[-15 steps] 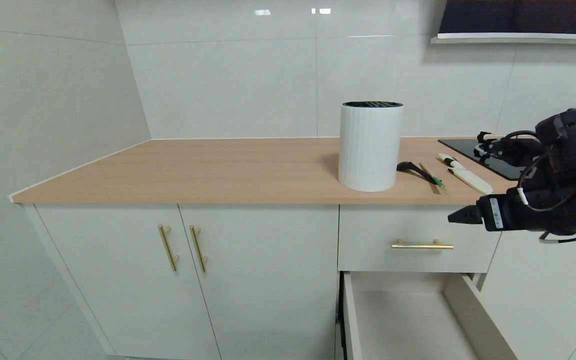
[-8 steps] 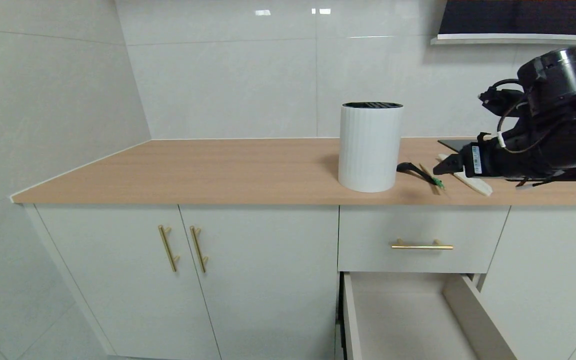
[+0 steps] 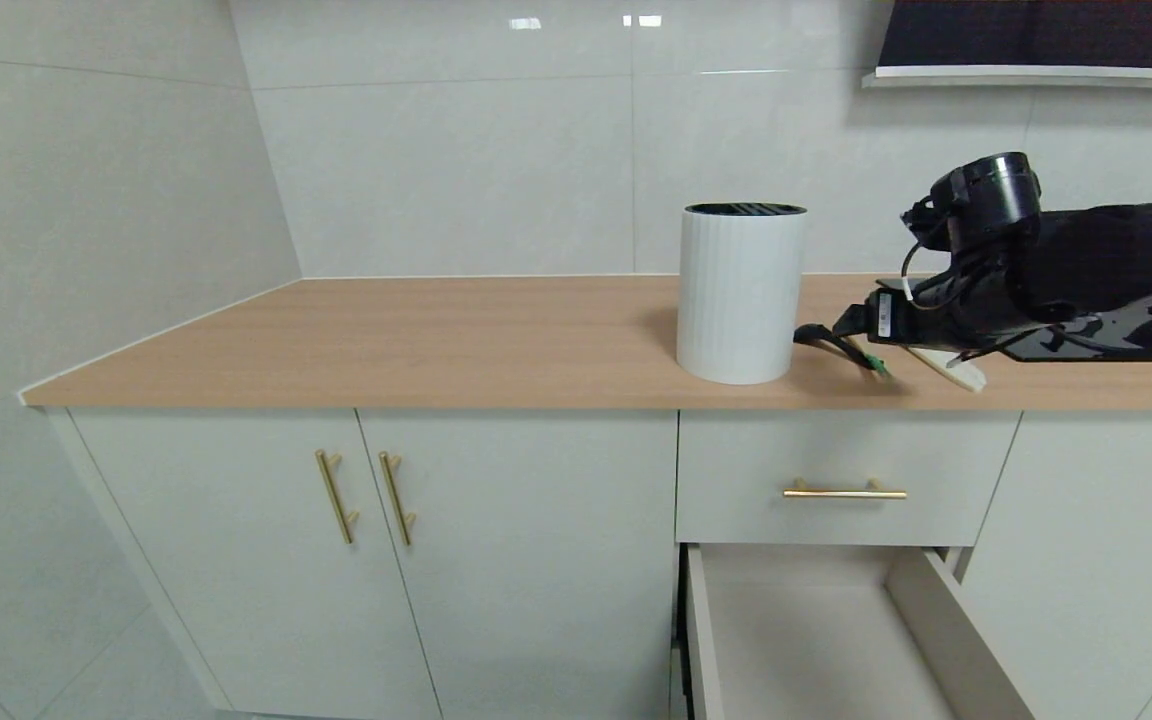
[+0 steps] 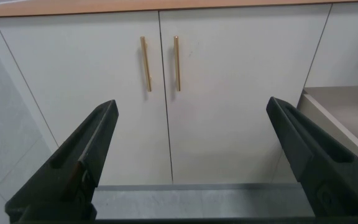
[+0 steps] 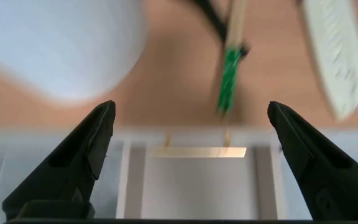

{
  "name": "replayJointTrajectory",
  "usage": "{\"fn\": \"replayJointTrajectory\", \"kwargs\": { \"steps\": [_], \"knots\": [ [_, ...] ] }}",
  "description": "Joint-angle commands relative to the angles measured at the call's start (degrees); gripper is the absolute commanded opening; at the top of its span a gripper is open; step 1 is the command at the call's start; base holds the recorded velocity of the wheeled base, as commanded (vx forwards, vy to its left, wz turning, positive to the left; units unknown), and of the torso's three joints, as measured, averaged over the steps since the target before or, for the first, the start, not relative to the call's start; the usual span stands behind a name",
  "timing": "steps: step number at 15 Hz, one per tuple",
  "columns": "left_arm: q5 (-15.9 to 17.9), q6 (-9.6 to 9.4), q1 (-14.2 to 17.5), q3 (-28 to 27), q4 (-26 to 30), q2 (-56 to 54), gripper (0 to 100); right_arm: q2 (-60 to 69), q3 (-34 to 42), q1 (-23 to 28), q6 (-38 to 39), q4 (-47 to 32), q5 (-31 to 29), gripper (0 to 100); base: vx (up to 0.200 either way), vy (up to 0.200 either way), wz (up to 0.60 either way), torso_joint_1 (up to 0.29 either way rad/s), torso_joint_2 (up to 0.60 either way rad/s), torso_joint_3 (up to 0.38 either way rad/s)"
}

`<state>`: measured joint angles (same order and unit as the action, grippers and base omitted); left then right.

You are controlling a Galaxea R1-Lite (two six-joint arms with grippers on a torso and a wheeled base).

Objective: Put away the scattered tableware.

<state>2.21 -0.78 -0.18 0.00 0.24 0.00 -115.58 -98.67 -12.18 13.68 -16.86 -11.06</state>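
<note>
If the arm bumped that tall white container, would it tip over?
Probably not easily: the white ribbed container stands on a broad flat base on the countertop. It looks rigid. Being tall, a shove near its top might rock it.

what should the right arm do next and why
Probably lower the right gripper onto the green-tipped stick and close. Its jaws are open above the counter with the stick lying between them, nothing is held yet, and the drawer below stands open.

Chopsticks right of canister, on counter
</note>
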Motion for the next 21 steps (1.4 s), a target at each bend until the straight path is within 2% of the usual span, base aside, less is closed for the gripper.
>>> {"fn": "replayJointTrajectory", "kwargs": {
  "steps": [1, 12, 13, 17, 21],
  "knots": [
    [-0.01, -0.01, 0.01, 0.00, -0.07, 0.00, 100, -4.48, -0.29, 0.84, -0.14, 1.48, -0.72, 100, 0.000, 0.000, 0.00, 0.000, 0.00, 0.000],
    [-0.01, -0.01, 0.01, 0.00, 0.02, 0.00, 100, -7.73, -2.14, 2.33, -0.41, 1.83, -2.13, 100, 0.000, 0.000, 0.00, 0.000, 0.00, 0.000],
    [-0.01, -0.01, 0.01, 0.00, 0.02, 0.00, 100, -7.73, -2.14, 2.25, -0.41, 1.83, -2.13, 0, 0.000, 0.000, 0.00, 0.000, 0.00, 0.000],
    [-0.01, -0.01, 0.01, 0.00, 0.02, 0.00, 100, -7.38, -2.05, 2.16, -0.23, 1.65, -2.57, 0, 0.000, 0.000, 0.00, 0.000, 0.00, 0.000],
    [-0.01, -0.01, 0.01, 0.00, 0.02, 0.00, 100, -3.51, -0.12, 1.37, 0.65, 1.30, -6.78, 0, 0.000, 0.000, 0.00, 0.000, 0.00, 0.000]
  ]
}}
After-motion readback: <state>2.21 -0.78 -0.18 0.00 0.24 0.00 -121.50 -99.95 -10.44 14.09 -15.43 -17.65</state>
